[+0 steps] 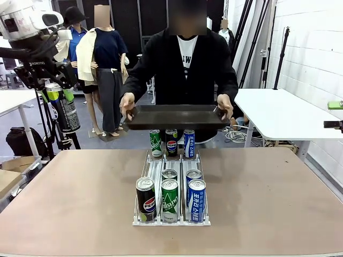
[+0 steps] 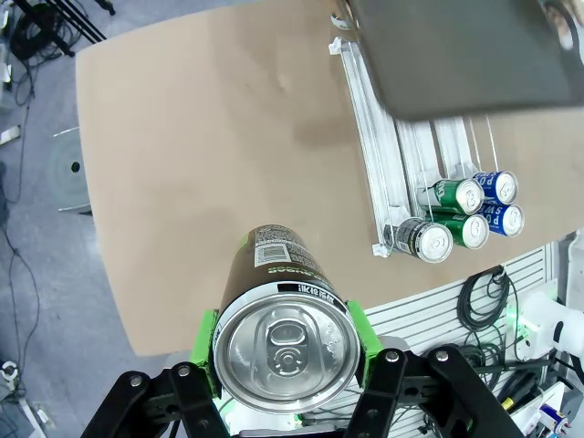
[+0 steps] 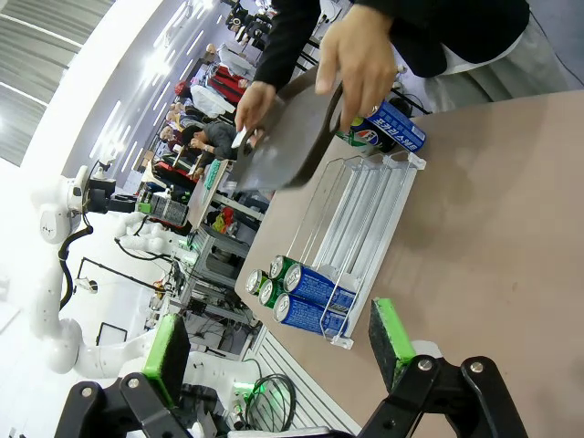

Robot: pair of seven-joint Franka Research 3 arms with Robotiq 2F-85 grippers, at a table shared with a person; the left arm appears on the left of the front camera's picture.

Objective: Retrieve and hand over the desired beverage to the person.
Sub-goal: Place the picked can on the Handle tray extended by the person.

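Front view, item one: the brown table (image 1: 75, 209) is spanning the whole foreground.

Item two: the person (image 1: 182, 59), in a black jacket over a white printed shirt, is standing at the far edge. One hand (image 1: 127, 103) and the other hand (image 1: 225, 106) are gripping the two ends of a dark tray (image 1: 177, 116). The tray is hanging level above the far end of the rack.

Item three: a clear three-lane rack (image 1: 155, 171) is lying along the middle of the table. I am counting three cans at its far end, one each of green, black Pepsi and blue. Five are crowding the near end: a black Pepsi can (image 1: 146, 199), a green can (image 1: 170, 201) and a blue can (image 1: 196, 200) in front, with two more just behind the green and the blue.

Item four: the left gripper (image 1: 56, 91) is hanging high at the picture's left, well apart from rack and tray. In the left wrist view I am watching the left gripper (image 2: 283, 351) clamping both green pads against the sides of a black can (image 2: 283, 338), silver top facing the lens.

Item five: the right gripper (image 3: 278, 347) is standing spread wide in its wrist view, with nothing between the pads.
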